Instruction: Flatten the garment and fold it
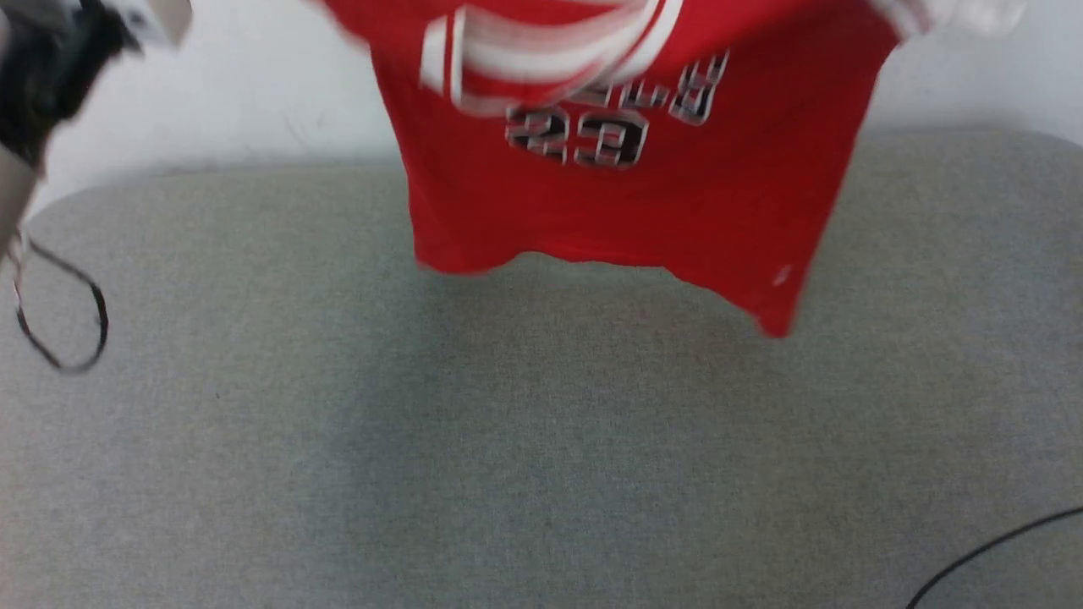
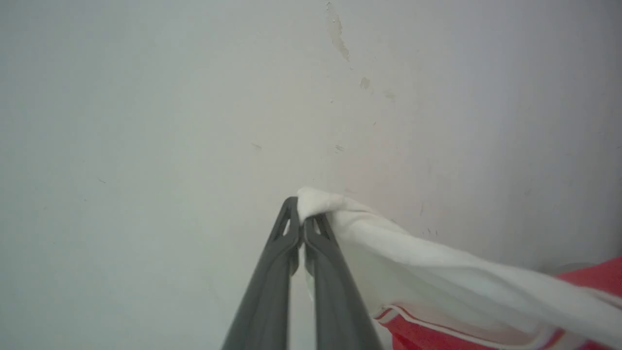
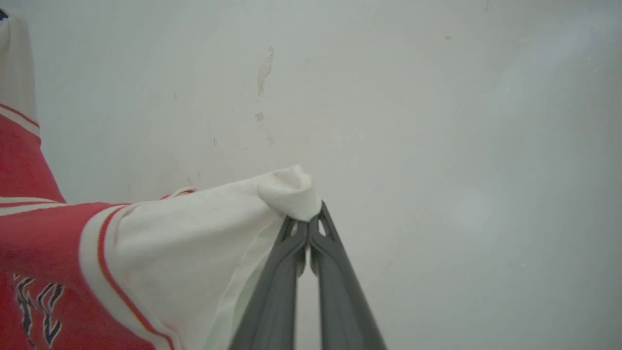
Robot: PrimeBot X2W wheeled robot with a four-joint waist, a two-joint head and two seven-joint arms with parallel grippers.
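Observation:
The garment (image 1: 626, 194), a red jersey with black white-outlined letters and a number, hangs spread in the air over the far part of the grey table (image 1: 508, 440). Its lower hem dangles just above the cloth surface, lower at the right corner. In the left wrist view my left gripper (image 2: 302, 214) is shut on the tip of a white sleeve of the garment (image 2: 461, 287). In the right wrist view my right gripper (image 3: 308, 221) is shut on the other white sleeve of the garment (image 3: 160, 253). The shirt's top edge runs out of the head view.
A white wall (image 1: 254, 101) stands right behind the table. Part of a dark arm (image 1: 51, 68) with a black cable loop (image 1: 63, 321) shows at the upper left. Another black cable (image 1: 990, 550) crosses the table's near right corner.

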